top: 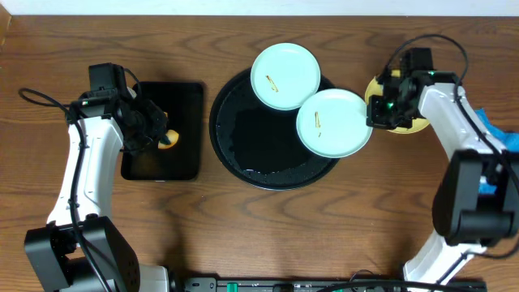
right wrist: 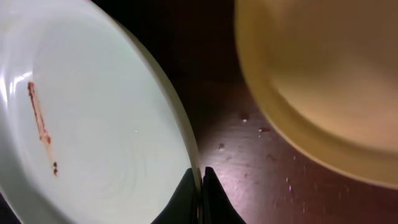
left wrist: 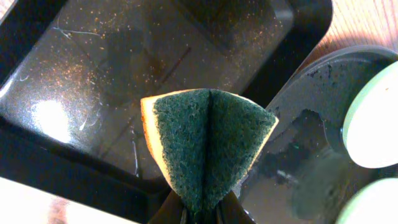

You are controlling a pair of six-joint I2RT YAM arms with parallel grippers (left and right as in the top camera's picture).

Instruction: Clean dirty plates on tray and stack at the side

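Plates first, from above: two mint ones sat on the tray point(top: 243, 162), the far plate point(top: 285, 76) at its back edge and the near plate point(top: 333, 122) overhanging its right rim, each with a small brown mark. A yellow plate point(top: 419, 125) lay off the tray on the table point(top: 324, 235), mostly hidden under the right arm, likely the start of the stack. The right gripper point(top: 374, 112) sat at the near plate's right edge. The left gripper point(top: 160, 134) hung over the small tray point(top: 154, 166) with a sponge point(top: 169, 141).

Left wrist: jaws shut tight on the sponge point(left wrist: 208, 146), which was folded green side in. The small tray point(left wrist: 93, 93) lay below, the round tray to the right.

Right wrist: the gripper point(right wrist: 200, 186) was pinched closed on the near plate's point(right wrist: 99, 137) thin rim, presumably to steady or lift it for scrubbing. A brown smear point(right wrist: 38, 118) streaked its pale, glossy well. The yellow plate point(right wrist: 323, 81) lay just beside it, not touching, with no mark I could see. Droplets speckled the wood between.
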